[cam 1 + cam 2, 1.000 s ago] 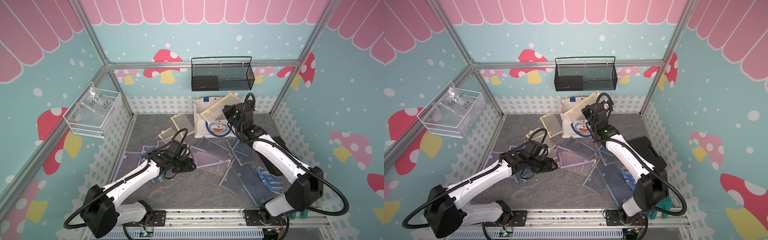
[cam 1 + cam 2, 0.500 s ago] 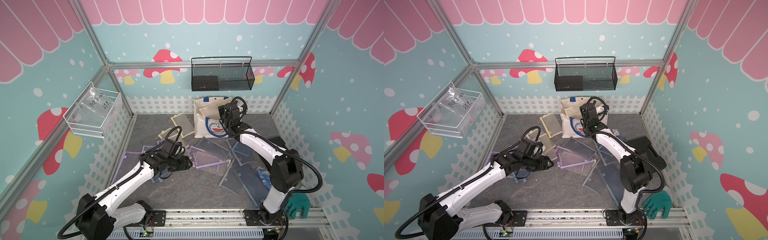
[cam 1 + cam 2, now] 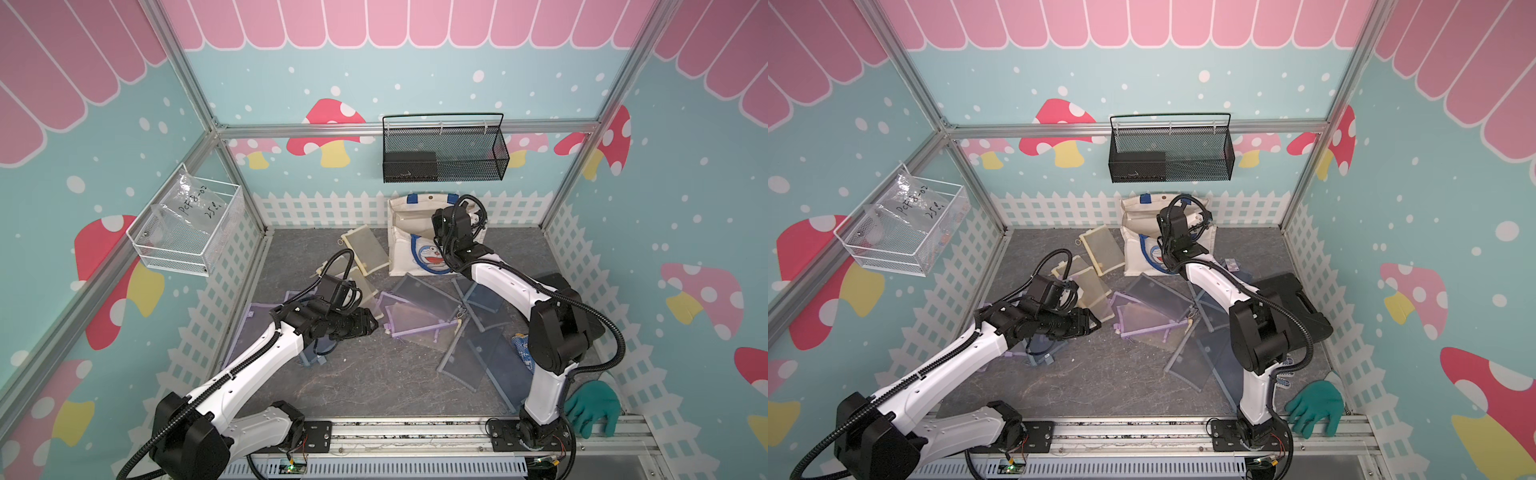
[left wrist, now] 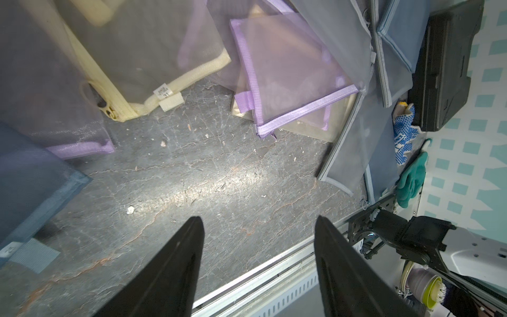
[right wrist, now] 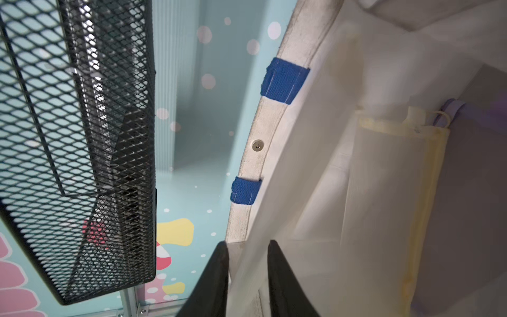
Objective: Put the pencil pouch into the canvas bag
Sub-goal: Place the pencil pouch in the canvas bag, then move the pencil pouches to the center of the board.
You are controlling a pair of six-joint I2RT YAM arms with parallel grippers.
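While right gripper (image 5: pixel 247 263) is in canvas bag (image 3: pixel 401 253) mouth, jaws slightly parted, cream pencil pouch (image 5: pixel 384 192) sits inside, far centre. Risk: rim snags, bag topples. Left gripper (image 4: pixel 258 233) open, empty.

Bright, even overhead light fills both top views, with soft shadows under the arms and little glare. In the left wrist view a pale sheen marks the grey floor (image 4: pixel 208 186); near pouches blur. The right wrist view is soft; the black mesh basket (image 5: pixel 82 137) stays sharp.
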